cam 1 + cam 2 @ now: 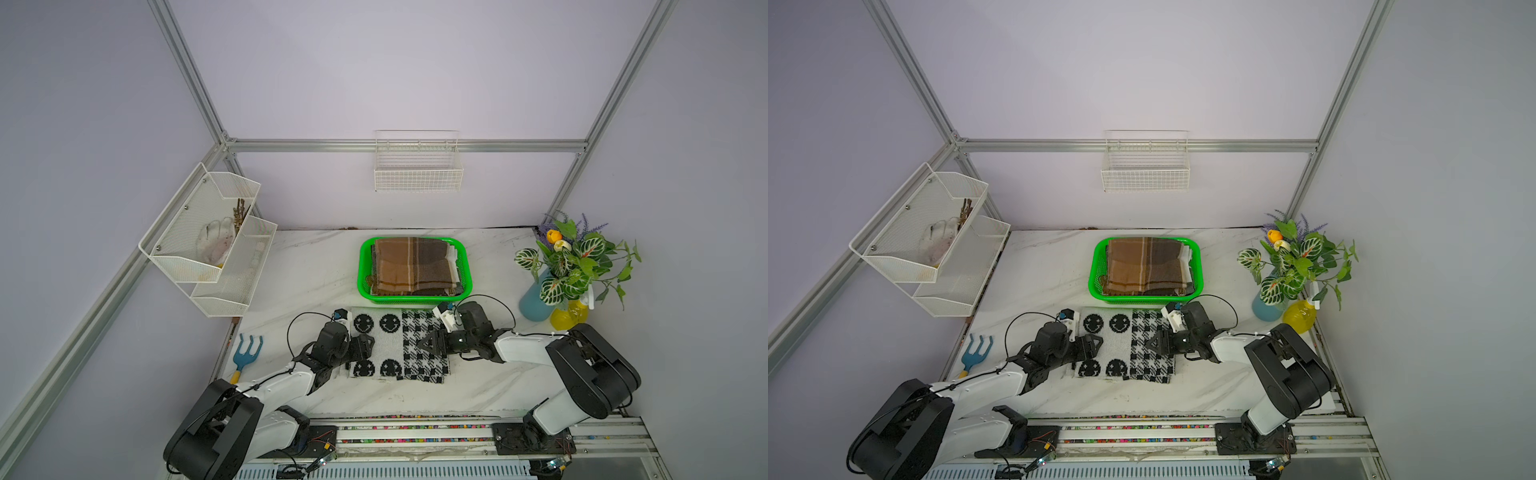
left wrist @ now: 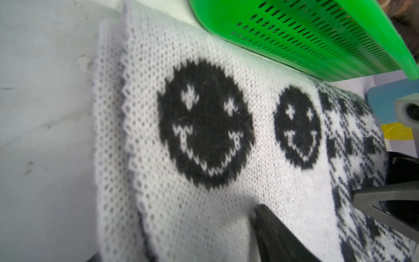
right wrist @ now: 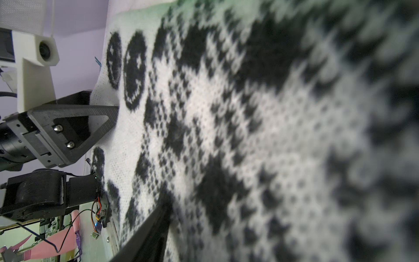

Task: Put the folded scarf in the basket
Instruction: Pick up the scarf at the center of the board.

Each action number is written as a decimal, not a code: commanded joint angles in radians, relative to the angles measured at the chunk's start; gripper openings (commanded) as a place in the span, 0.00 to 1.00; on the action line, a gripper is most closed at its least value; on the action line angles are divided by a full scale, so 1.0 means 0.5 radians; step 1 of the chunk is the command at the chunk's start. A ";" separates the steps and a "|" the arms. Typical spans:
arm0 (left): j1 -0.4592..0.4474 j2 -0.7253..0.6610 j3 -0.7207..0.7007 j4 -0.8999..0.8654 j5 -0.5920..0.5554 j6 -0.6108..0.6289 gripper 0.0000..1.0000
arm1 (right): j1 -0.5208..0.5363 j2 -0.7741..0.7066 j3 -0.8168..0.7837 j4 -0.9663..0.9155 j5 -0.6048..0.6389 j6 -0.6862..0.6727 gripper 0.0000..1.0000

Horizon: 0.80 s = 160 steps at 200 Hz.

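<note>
Scarf (image 1: 395, 347) lies folded on the table (image 1: 316, 266) just before the basket (image 1: 411, 300), left hand (image 1: 371, 347) and right hand (image 1: 420, 344) both unclenched over its opposite sides, seemingly poised to lift it evenly

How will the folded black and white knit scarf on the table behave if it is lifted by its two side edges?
The scarf is loose, open knit, so it is probably floppy and would sag in the middle. Its stacked layers show at the edge, so the fold may open. It looks light and fuzzy, unlikely to slip.
</note>
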 commanded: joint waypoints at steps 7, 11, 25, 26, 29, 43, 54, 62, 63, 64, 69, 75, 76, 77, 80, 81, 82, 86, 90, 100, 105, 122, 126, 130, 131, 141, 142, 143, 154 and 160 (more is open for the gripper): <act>0.004 0.175 -0.043 0.118 0.231 -0.031 0.73 | 0.079 0.051 -0.053 -0.089 0.022 0.032 0.59; 0.004 0.190 -0.044 0.132 0.243 -0.028 0.73 | 0.088 0.046 -0.053 -0.096 0.029 0.030 0.58; 0.004 0.237 -0.054 0.187 0.277 -0.030 0.67 | 0.108 0.037 -0.055 -0.089 0.031 0.030 0.50; 0.004 0.237 -0.053 0.190 0.281 -0.030 0.66 | 0.109 0.036 -0.055 -0.089 0.031 0.029 0.49; 0.004 0.244 -0.053 0.202 0.289 -0.033 0.64 | 0.109 0.038 -0.053 -0.088 0.031 0.031 0.48; 0.004 0.280 -0.061 0.264 0.346 -0.042 0.49 | 0.114 0.057 -0.038 -0.070 0.021 0.036 0.42; 0.004 0.311 -0.066 0.319 0.398 -0.051 0.38 | 0.115 0.074 -0.019 -0.064 -0.004 0.027 0.36; 0.004 0.327 -0.067 0.348 0.426 -0.056 0.31 | 0.115 0.080 -0.013 -0.056 -0.015 0.024 0.28; 0.004 0.327 -0.067 0.352 0.428 -0.057 0.30 | 0.116 0.080 -0.013 -0.055 -0.017 0.025 0.27; 0.004 0.328 -0.069 0.359 0.433 -0.058 0.29 | 0.116 0.081 -0.011 -0.054 -0.018 0.025 0.26; 0.004 0.329 -0.074 0.381 0.446 -0.061 0.24 | 0.116 0.081 -0.008 -0.051 -0.022 0.024 0.21; 0.004 0.327 -0.079 0.398 0.464 -0.064 0.19 | 0.119 0.078 -0.004 -0.046 -0.029 0.022 0.13; 0.004 0.323 -0.079 0.398 0.467 -0.063 0.18 | 0.119 0.076 -0.005 -0.043 -0.031 0.022 0.12; 0.004 0.323 -0.079 0.399 0.471 -0.062 0.17 | 0.119 0.075 -0.006 -0.042 -0.034 0.022 0.09; 0.004 0.319 -0.077 0.396 0.479 -0.062 0.13 | 0.119 0.072 -0.002 -0.041 -0.039 0.020 0.03; 0.004 0.316 -0.076 0.394 0.482 -0.061 0.12 | 0.119 0.070 -0.002 -0.041 -0.039 0.021 0.01; 0.004 0.314 -0.075 0.394 0.487 -0.061 0.11 | 0.118 0.070 -0.003 -0.040 -0.043 0.022 0.00; 0.003 0.299 -0.070 0.389 0.498 -0.062 0.07 | 0.119 0.061 -0.002 -0.038 -0.048 0.022 0.00; 0.001 0.283 -0.067 0.382 0.512 -0.064 0.03 | 0.122 0.048 -0.003 -0.036 -0.052 0.025 0.00; -0.004 0.222 -0.051 0.346 0.527 -0.070 0.00 | 0.132 0.002 -0.003 -0.044 -0.043 0.024 0.00; -0.009 0.178 -0.042 0.310 0.525 -0.072 0.00 | 0.141 -0.031 0.002 -0.070 -0.028 0.019 0.00; -0.046 0.000 0.033 0.119 0.498 -0.057 0.00 | 0.162 -0.183 0.019 -0.165 0.025 -0.012 0.00; -0.055 -0.050 0.058 0.059 0.486 -0.049 0.00 | 0.162 -0.222 0.023 -0.189 0.031 -0.016 0.00; -0.064 -0.098 0.087 -0.001 0.472 -0.039 0.00 | 0.160 -0.255 0.028 -0.210 0.038 -0.019 0.00; -0.067 -0.108 0.095 -0.014 0.469 -0.040 0.00 | 0.160 -0.260 0.029 -0.218 0.037 -0.021 0.00; -0.078 -0.223 0.184 -0.180 0.439 -0.006 0.00 | 0.162 -0.351 0.066 -0.302 0.059 -0.040 0.00; -0.078 -0.235 0.192 -0.194 0.437 -0.003 0.00 | 0.162 -0.357 0.071 -0.313 0.060 -0.044 0.00; -0.079 -0.244 0.205 -0.206 0.437 0.000 0.00 | 0.162 -0.367 0.077 -0.327 0.062 -0.048 0.00; -0.077 -0.331 0.333 -0.384 0.394 0.050 0.00 | 0.161 -0.450 0.132 -0.433 0.087 -0.073 0.00; -0.076 -0.361 0.398 -0.464 0.376 0.069 0.00 | 0.161 -0.492 0.162 -0.468 0.092 -0.076 0.00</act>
